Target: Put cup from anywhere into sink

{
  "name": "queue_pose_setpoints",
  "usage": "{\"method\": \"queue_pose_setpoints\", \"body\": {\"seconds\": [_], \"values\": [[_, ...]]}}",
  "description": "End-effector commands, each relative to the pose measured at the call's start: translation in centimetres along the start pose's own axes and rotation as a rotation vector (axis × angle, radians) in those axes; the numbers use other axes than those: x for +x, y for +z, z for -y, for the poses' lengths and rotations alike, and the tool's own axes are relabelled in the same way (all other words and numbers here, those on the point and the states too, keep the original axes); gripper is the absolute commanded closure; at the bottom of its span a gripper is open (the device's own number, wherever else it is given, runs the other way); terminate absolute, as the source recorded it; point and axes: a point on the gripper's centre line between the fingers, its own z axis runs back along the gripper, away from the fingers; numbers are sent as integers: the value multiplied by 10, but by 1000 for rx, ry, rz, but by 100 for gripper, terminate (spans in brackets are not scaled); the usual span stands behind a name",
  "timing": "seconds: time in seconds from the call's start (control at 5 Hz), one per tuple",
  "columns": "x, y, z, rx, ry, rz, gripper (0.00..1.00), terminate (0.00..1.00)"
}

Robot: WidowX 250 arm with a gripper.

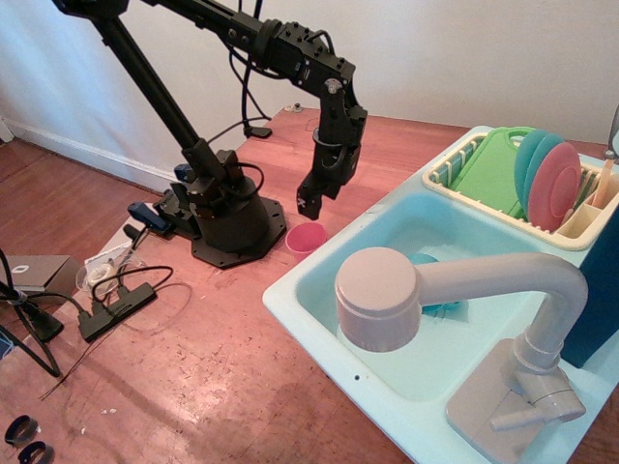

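The small pink cup [306, 237] stands upright on the wooden table, just left of the sink's left rim. The pale aqua sink [319, 314] fills the right half of the view, with a big beige-grey faucet [387, 295] over its bowl. A teal object [435, 290] lies in the bowl, mostly hidden behind the faucet. My gripper [311, 205] hangs from the black arm, pointing down, just above the cup and apart from it. Its fingers look close together and empty, but the gap is hard to make out.
The arm's black base [232, 227] stands left of the cup. Cables and a black power strip [116, 304] lie at the left. A cream dish rack [513, 193] with a green board and pink and teal plates sits behind the sink.
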Motion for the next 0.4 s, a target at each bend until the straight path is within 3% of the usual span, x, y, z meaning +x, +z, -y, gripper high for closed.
{"method": "queue_pose_setpoints", "body": {"seconds": [0.0,0.2], "values": [[0,0,0,0,0,0,0,0],[4,-24,9,-26,-4,0,0,0]]}}
